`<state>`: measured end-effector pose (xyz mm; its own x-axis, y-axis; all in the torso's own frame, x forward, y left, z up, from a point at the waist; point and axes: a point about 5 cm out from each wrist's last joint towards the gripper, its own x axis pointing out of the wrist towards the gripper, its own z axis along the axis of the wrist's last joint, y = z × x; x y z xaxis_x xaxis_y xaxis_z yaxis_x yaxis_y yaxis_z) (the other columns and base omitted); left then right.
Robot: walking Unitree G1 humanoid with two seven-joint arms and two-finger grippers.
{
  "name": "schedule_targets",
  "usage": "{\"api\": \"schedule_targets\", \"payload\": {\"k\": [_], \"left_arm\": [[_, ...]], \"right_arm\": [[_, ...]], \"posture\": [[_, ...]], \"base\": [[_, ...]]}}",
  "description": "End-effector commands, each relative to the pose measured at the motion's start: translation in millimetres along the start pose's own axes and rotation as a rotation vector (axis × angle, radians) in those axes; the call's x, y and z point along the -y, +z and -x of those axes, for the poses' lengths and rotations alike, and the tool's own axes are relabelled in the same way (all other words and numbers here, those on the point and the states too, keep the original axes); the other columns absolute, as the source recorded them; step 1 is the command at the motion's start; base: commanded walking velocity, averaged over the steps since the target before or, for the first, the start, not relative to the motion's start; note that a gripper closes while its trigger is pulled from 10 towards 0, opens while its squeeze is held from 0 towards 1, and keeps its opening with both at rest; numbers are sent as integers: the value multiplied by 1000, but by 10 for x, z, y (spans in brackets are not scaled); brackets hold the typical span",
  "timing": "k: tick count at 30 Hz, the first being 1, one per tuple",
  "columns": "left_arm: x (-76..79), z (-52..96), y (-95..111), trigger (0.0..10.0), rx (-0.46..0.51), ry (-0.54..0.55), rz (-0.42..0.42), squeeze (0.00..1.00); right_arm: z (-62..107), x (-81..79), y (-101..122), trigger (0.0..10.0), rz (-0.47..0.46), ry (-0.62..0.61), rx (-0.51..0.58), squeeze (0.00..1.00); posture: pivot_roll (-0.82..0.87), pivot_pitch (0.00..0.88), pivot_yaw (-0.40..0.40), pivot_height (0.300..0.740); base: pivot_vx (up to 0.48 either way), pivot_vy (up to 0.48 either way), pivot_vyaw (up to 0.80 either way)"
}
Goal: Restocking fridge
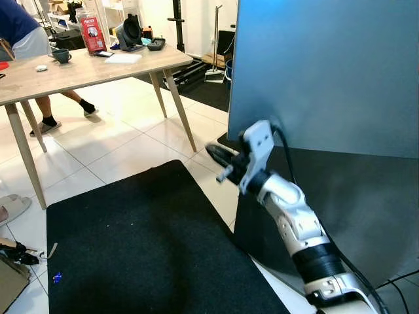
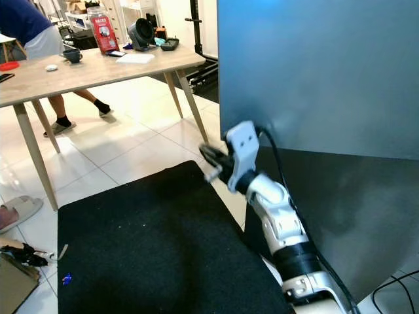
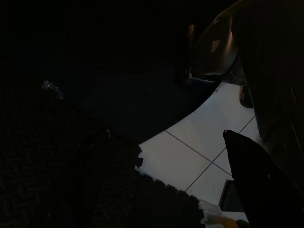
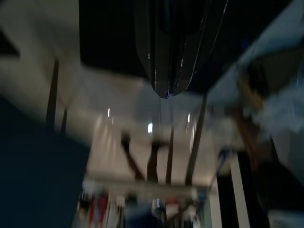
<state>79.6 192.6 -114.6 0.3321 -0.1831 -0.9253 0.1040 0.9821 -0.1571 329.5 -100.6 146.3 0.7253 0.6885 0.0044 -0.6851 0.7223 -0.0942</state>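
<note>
r gripper [image 1: 217, 154] raised at door [image 1: 327, 72] edge, fingers pressed together, empty. door stands at robot's right, over mat [image 1: 144, 248]. door: prob heavy, stiff, slick face w/ no handle seen; hook fingers behind edge. l gripper: can't tell.

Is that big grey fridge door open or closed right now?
Cannot tell. The fridge door shows as a flat grey panel, no shelves or interior visible. The right gripper, fingers together, is at its lower corner.
</note>
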Motion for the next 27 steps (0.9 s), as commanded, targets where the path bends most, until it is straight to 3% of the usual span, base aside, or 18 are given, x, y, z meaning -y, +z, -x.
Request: {"api": "schedule_targets", "payload": {"k": [1,2,5,6,9,15,17,18,21,22,23,26,27], "left_arm": [[190,-52,-7,10000,-8,-67,-1,0],[190,-52,-8,10000,-9,-67,-2,0],[190,-52,-8,10000,-9,-67,-3,0],[192,-53,-6,10000,-9,-68,-3,0],[196,-54,-1,10000,-8,-70,-4,0],[195,-55,4,10000,-6,-70,-1,0],[194,-55,5,10000,-7,-70,0,0],[194,-55,5,10000,-7,-70,0,0],[193,-54,-3,10000,-9,-68,3,0],[193,-54,-3,10000,-9,-68,3,0],[193,-53,-6,10000,-11,-69,1,0],[193,-53,-10,10000,-12,-69,0,0],[193,-51,-22,10000,-17,-69,-4,0]], "right_arm": [[9,13,-34,10000,23,3,-22,0],[86,109,-183,10000,54,-37,-103,0],[115,142,-233,10000,63,-52,-130,0],[223,243,-394,10000,74,-94,-214,0],[409,345,-640,10000,103,-132,-344,0],[712,400,-987,10000,70,-163,-496,0],[986,359,-1292,10000,68,-179,-654,0],[986,359,-1292,10000,68,-179,-654,0],[1466,204,-1734,10000,62,-216,-916,0],[1466,204,-1734,10000,62,-216,-916,0],[1627,141,-1847,10000,64,-235,-996,0],[1760,84,-1931,10000,66,-245,-1060,0],[1972,-15,-2047,10000,62,-267,-1157,0]], "posture": [[29,0,2,740],[29,0,2,740],[29,0,2,740],[29,0,2,740],[29,0,2,740],[22,0,6,740],[22,0,6,740],[22,0,6,740],[22,0,6,740],[22,0,6,740],[24,0,7,740],[24,0,7,740],[23,0,12,740]], "base": [[0,0,0],[0,0,0],[0,0,0],[0,0,0],[0,0,0],[0,0,0],[0,0,0],[0,0,0],[0,0,0],[0,0,0],[0,0,0],[0,0,0],[0,0,0]]}}
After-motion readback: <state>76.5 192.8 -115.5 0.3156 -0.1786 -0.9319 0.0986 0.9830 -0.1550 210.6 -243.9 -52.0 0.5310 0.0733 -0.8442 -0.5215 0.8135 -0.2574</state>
